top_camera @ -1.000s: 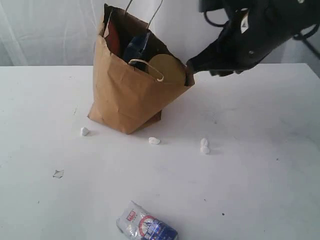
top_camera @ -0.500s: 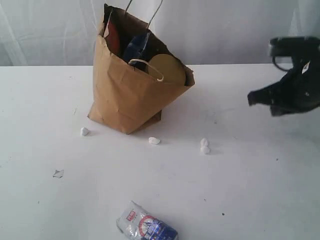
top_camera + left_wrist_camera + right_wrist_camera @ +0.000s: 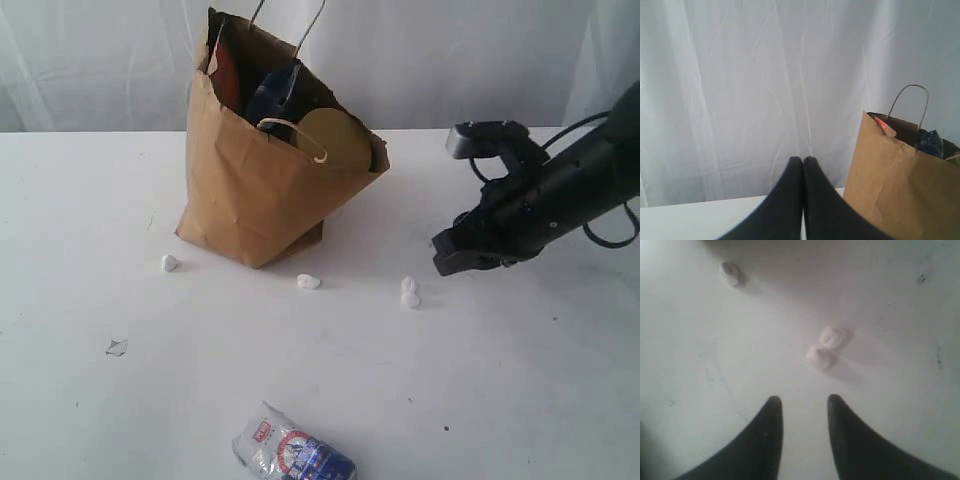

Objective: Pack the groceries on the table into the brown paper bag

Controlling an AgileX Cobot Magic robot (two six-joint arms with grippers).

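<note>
The small white-blue packet [image 3: 293, 455] lies flat on the desk [image 3: 520, 380] at the near edge of the exterior view. It is well apart from the brown paper bag [image 3: 255, 195], which stands behind it with other groceries inside. The packet is judged light, soft and crinkly, with a film that is likely slippery. It is best pinched across its narrow width. The right hand [image 3: 441, 264] hangs low over the desk, well apart from the packet and farther back. Its fingers are slightly spread and empty, with white crumbs [image 3: 409, 292] just beside it. The left hand [image 3: 803, 162] is pressed together, holding nothing.
</note>
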